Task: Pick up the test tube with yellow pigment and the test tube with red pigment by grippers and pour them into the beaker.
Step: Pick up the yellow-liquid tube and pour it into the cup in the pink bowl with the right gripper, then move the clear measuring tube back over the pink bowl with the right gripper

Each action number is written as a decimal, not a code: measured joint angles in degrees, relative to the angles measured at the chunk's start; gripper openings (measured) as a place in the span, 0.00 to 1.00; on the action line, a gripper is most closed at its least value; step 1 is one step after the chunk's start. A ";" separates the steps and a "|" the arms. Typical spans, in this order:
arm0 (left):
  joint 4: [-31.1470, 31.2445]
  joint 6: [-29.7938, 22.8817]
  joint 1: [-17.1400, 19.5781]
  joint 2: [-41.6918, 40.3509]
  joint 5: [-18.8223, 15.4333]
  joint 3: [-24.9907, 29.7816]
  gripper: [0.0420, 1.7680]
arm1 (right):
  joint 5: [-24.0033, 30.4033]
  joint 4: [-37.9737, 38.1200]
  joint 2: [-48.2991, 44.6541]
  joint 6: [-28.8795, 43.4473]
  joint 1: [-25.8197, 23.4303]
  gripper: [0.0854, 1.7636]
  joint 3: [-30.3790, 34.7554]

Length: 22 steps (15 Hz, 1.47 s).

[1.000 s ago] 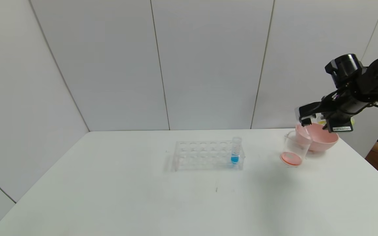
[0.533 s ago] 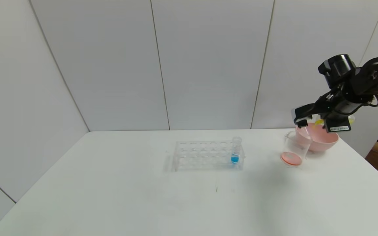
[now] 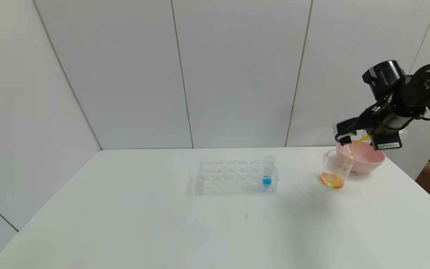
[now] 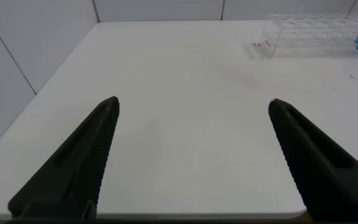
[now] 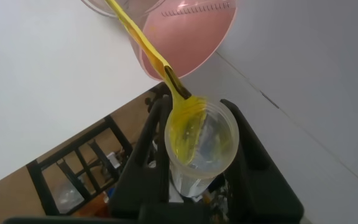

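1. The right claw (image 3: 353, 135) was up at 3 o'clock in the head view, above the beaker (image 3: 335, 169), and it was clamped tight on the test tube with yellow pigment (image 5: 201, 142).
2. The tube was tipped over, and a thin yellow stream (image 3: 350, 155) ran from its mouth down into the beaker.
3. The beaker stood on the white worktop (image 3: 162, 224), touching or just beside the pink bowl (image 3: 366, 158). It had orange and yellow liquid (image 3: 331, 181) at the bottom.
4. A clear rack (image 3: 233, 177) sat near the middle of the worktop, with one tube of blue liquid (image 3: 267, 175) standing in its right end.
5. The left claw (image 4: 191, 155) hung over the worktop's edge with its two fingers wide apart, holding nothing.
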 joint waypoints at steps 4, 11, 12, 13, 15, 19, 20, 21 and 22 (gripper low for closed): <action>-0.01 0.00 0.00 0.00 0.02 0.00 0.97 | -2.52 0.85 -0.20 0.02 0.35 0.28 0.00; -0.01 0.00 0.00 0.00 0.02 0.00 0.97 | -4.33 2.79 -0.34 0.02 1.40 0.28 0.00; -0.01 0.00 0.00 0.00 0.02 0.00 0.97 | -5.03 3.05 -0.44 0.02 1.44 0.28 -0.02; -0.01 0.00 0.00 0.00 0.00 0.00 0.97 | -5.07 3.10 -0.50 0.00 1.49 0.28 -0.02; -0.01 0.00 0.00 0.00 0.02 0.00 0.97 | -5.16 3.12 -0.59 0.00 1.66 0.28 -0.07; -0.01 0.00 0.00 0.00 0.00 0.00 0.97 | -6.61 3.29 -0.66 0.02 2.32 0.28 -0.07; -0.01 0.00 0.00 0.00 0.02 0.00 0.97 | -6.88 3.25 -0.67 -0.15 2.49 0.28 -0.07; -0.01 0.00 0.00 0.00 0.02 0.00 0.97 | -6.92 3.25 -0.72 -0.30 2.62 0.28 -0.10; -0.01 0.00 0.00 0.00 0.02 0.00 0.97 | -6.92 3.27 -0.72 -0.33 2.68 0.28 -0.10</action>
